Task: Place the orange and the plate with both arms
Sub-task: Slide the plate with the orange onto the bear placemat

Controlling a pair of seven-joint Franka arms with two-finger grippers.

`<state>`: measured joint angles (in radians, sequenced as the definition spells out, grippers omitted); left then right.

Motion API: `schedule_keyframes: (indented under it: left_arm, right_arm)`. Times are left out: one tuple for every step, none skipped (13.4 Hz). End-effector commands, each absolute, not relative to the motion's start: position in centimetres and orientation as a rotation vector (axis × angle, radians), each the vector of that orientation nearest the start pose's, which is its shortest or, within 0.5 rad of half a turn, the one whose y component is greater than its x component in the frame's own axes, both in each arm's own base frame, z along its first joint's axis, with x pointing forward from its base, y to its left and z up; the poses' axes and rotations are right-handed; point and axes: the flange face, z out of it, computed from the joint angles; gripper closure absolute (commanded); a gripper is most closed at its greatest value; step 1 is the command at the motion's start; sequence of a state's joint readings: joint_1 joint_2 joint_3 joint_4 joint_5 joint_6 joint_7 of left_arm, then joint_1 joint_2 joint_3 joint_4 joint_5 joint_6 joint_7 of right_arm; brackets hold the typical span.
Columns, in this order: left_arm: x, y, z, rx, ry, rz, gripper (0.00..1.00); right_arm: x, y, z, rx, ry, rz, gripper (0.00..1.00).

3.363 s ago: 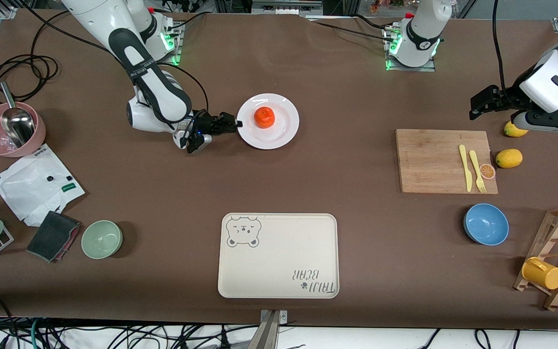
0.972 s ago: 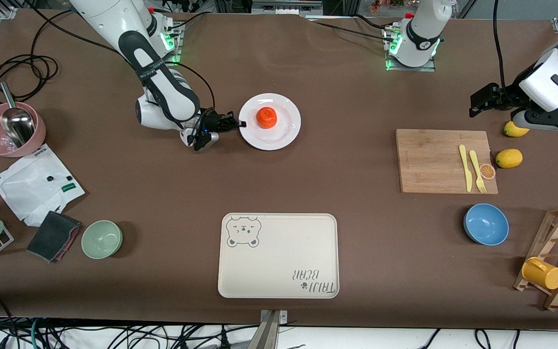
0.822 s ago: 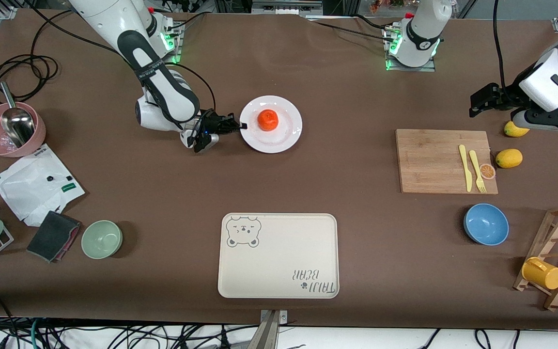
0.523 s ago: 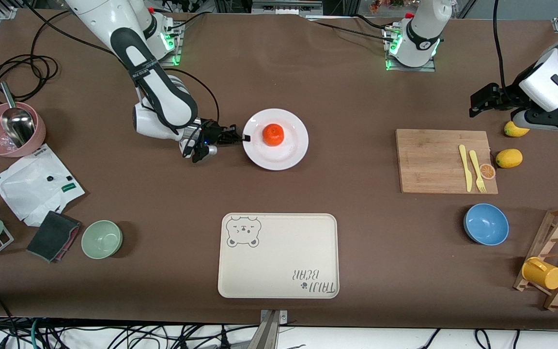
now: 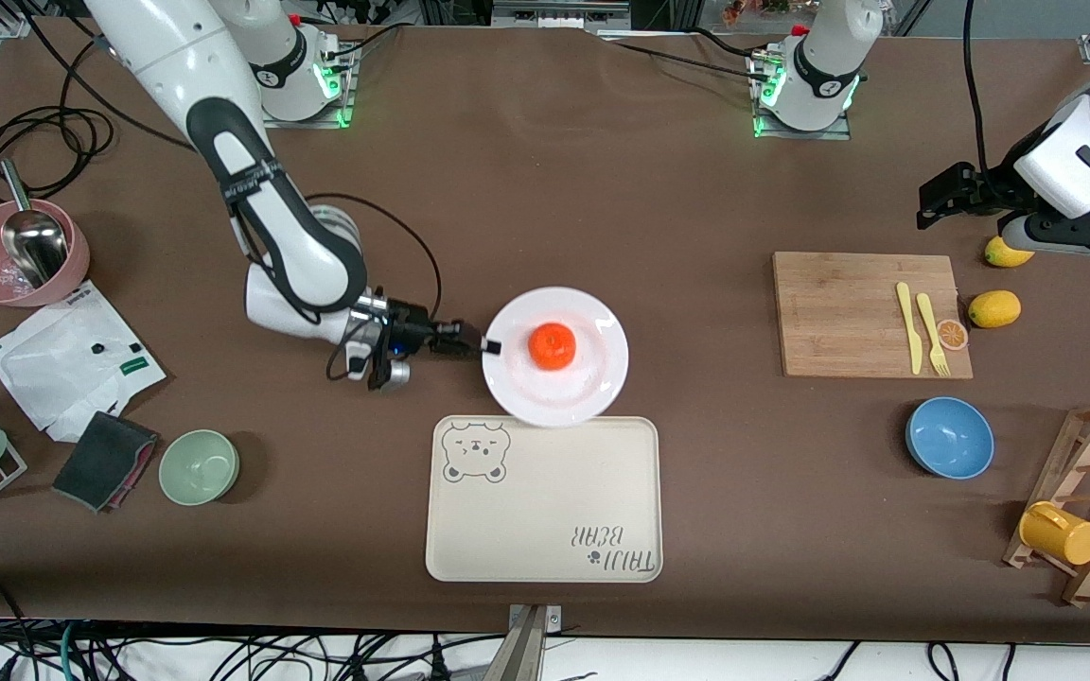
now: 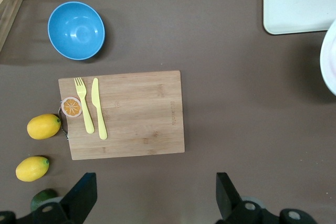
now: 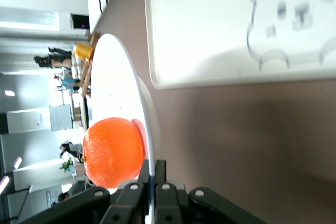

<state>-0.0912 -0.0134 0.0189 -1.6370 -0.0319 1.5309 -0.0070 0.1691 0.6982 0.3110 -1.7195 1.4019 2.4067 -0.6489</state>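
Right gripper [image 5: 486, 346]: mine, pinched shut on the rim of the plate [image 5: 592, 378] at the edge toward the right arm's end of the table; in the right wrist view my fingers [image 7: 153, 174] clamp only a thin bit of rim.
Plate: lifted, carried edge-on from one side, over the table with its nearer edge overlapping the bear tray [image 5: 545, 511].
Orange [image 5: 552, 345]: sitting loose near the middle of the plate, nothing holding it.
Risk, roll: I judge that any tilt or jerk as I lower could send the orange rolling off the free edge.
Risk, slip: glossy rim and a one-sided pinch; the weight hangs away from my fingers, so the plate may pivot or slide out.
Risk, landing: if the plate comes down half on the tray's raised rim, it would rock and tip the fruit.
Left gripper [image 6: 152, 203]: mine too, jaws wide and empty, waiting over the table beside the cutting board [image 5: 871, 314] and lemons [image 5: 993, 308].
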Motion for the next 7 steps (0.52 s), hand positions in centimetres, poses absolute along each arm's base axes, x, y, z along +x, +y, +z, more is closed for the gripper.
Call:
schedule_keyframes:
  left_arm:
    - [54.5, -4.3, 60.3, -3.138, 0.142, 0.152, 0.00]
    - [54.5, -4.2, 60.3, -3.136, 0.142, 0.152, 0.00]
    - [54.5, -4.2, 60.3, -3.136, 0.142, 0.152, 0.00]
    - [54.5, -4.2, 60.3, -3.136, 0.142, 0.152, 0.00]
    - [54.5, -4.2, 60.3, -3.136, 0.142, 0.152, 0.00]
    - [54.5, -4.2, 60.3, -3.136, 0.142, 0.152, 0.00]
    - [54.5, -4.2, 60.3, -3.136, 0.142, 0.152, 0.00]
  right_arm:
    - [67.8, 30.2, 17.7, -2.029, 0.153, -0.077, 1.00]
    - [68.9, 30.4, 17.0, -2.015, 0.159, -0.093, 1.00]
    - [70.0, 30.2, 16.4, -2.003, 0.166, -0.113, 1.00]
    - [70.9, 30.1, 15.8, -1.992, 0.170, -0.131, 1.00]
    - [72.0, 29.4, 15.1, -1.998, 0.166, -0.158, 1.00]
    - [72.8, 28.9, 14.4, -2.015, 0.145, -0.179, 1.00]
    - [73.0, 29.2, 13.7, -2.025, 0.125, -0.186, 1.00]
